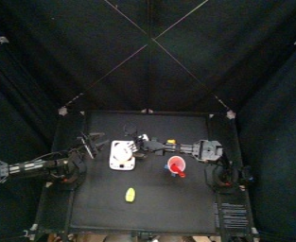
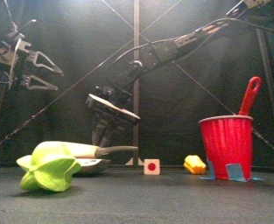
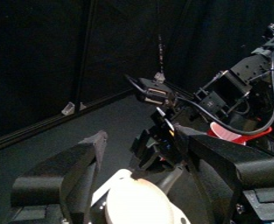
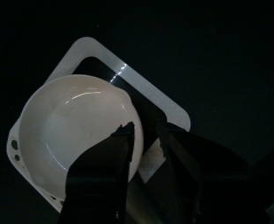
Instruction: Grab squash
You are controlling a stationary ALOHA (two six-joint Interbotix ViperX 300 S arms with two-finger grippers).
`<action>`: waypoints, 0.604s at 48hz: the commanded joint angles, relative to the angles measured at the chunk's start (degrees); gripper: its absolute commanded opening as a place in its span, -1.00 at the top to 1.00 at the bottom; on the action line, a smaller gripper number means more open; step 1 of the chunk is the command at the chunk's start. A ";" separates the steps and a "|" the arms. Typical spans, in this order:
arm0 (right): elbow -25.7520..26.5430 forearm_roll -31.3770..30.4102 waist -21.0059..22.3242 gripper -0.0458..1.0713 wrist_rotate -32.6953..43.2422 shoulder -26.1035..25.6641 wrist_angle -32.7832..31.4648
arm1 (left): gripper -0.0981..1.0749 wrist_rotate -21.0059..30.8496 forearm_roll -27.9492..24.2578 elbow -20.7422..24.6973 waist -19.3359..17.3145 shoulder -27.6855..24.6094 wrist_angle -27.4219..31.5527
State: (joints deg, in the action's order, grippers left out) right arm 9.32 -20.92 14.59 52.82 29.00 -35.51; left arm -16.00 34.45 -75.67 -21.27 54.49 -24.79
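The squash (image 1: pixel 131 196) is a small yellow oblong piece lying alone near the table's front edge. In the front view it (image 2: pixel 52 166) looks yellow-green and sits near and large at the left. My right gripper (image 1: pixel 144 144) reaches across the middle and hangs over the white bowl (image 4: pixel 69 131), far behind the squash. Its jaws are slightly apart and empty in the right wrist view (image 4: pixel 147 140). My left gripper (image 3: pixel 145 171) is open and empty, raised at the left (image 2: pixel 28 70), beside the bowl (image 3: pixel 139 201).
The bowl rests on a white rectangular board (image 1: pixel 122 156). A red cup (image 1: pixel 177 167) with a red spoon (image 2: pixel 249 94) stands right of the middle. A small yellow piece (image 2: pixel 194 164) and a small red-and-white cube (image 2: pixel 152 166) lie behind, between the bowl and the cup.
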 commanded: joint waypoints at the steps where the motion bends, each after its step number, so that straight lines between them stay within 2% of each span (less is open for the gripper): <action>1: 1.58 -0.18 0.18 -0.33 -0.09 -2.11 -0.26 | -0.81 -0.09 -0.26 0.88 -0.18 -0.18 -0.26; 16: -2.11 -2.72 0.44 -0.33 -1.05 -7.73 -7.12 | -0.81 -0.09 -0.35 0.70 -0.53 -0.18 -0.26; 29: -10.02 -3.08 0.79 -0.33 -0.35 -14.68 -8.88 | -0.81 -0.09 -0.26 0.62 -0.53 -0.18 -0.18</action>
State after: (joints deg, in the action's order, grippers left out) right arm 1.14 -23.99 14.77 51.94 19.07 -44.47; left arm -15.91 34.45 -75.76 -21.53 54.49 -24.70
